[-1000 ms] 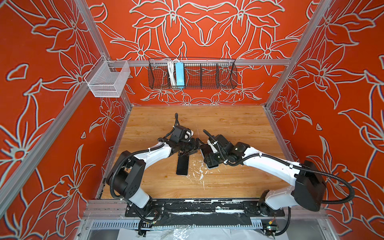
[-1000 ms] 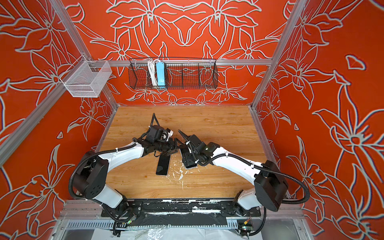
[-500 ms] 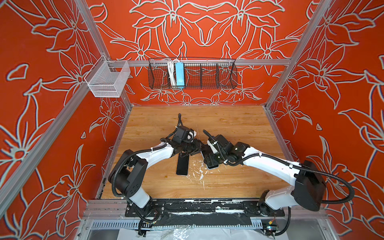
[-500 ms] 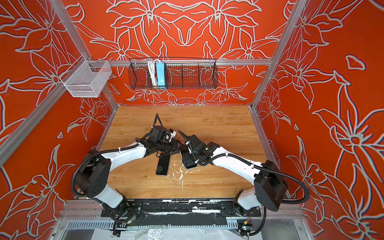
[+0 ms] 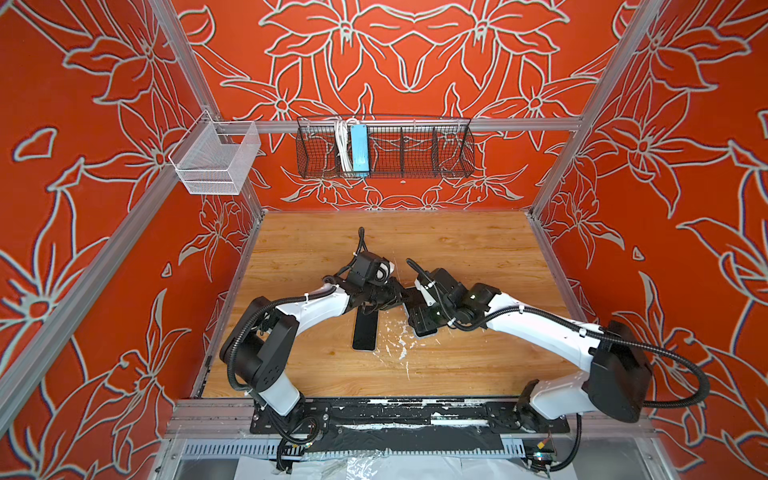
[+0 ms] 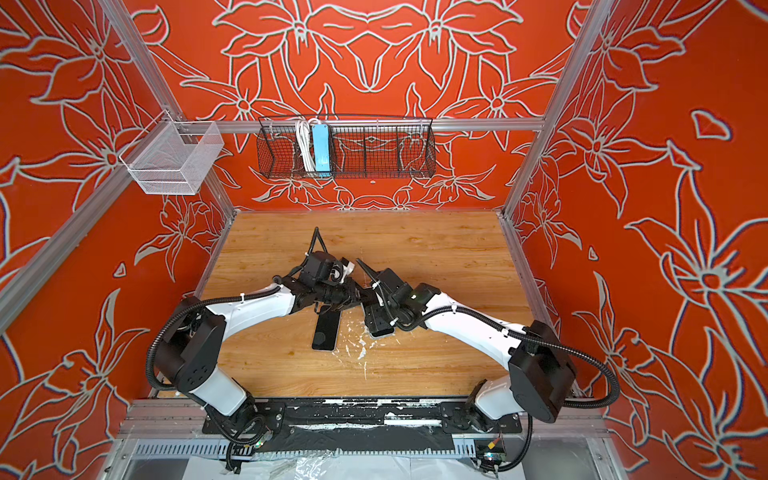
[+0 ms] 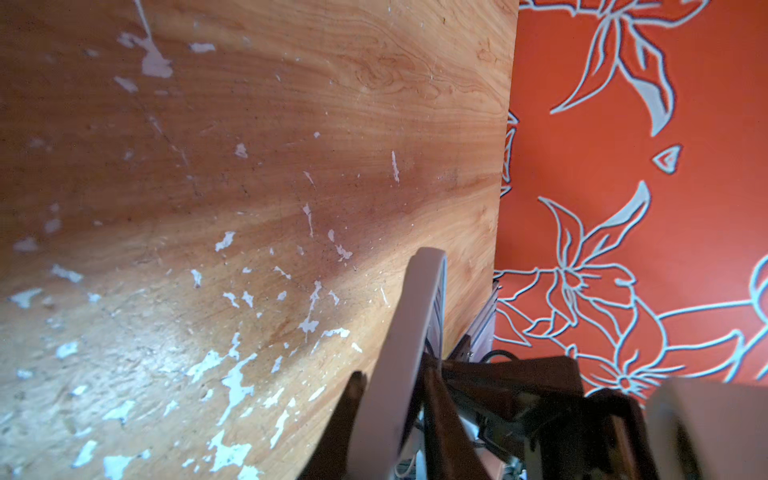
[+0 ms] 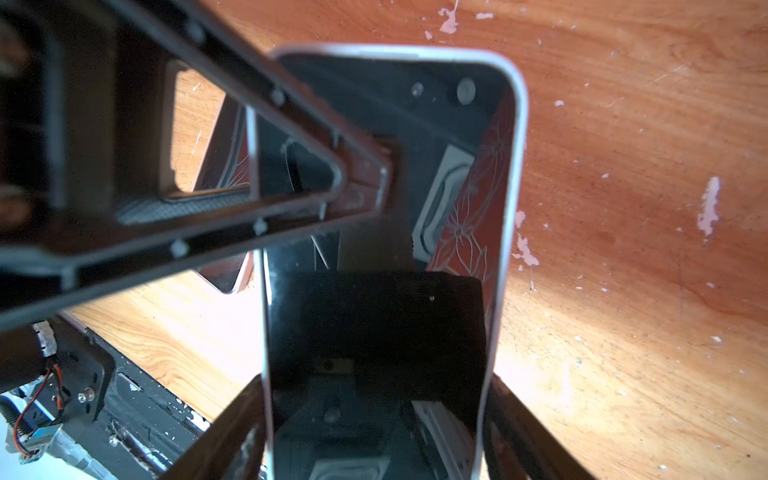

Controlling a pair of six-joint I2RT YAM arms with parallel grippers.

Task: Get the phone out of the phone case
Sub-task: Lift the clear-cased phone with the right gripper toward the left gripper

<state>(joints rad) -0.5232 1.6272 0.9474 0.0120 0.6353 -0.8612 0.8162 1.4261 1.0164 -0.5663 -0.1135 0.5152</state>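
Right pincer (image 8: pixel 378 395) was clamped across the phone (image 8: pixel 436 124), squeezing both long edges, I'd guess to keep it from shifting. Left pincer (image 7: pixel 392 382) sat right beside it, pinched on the pale rim of the phone case (image 7: pixel 419 299), probably so the case could be peeled away. Phone looked like it hadn't come out yet, sitting between both pincers.

Wooden worktop (image 5: pixel 457 257), light grain. Black slab (image 5: pixel 365 330) flat near middle, long axis toward front edge. White chipped spots (image 5: pixel 401 352) just beside slab.
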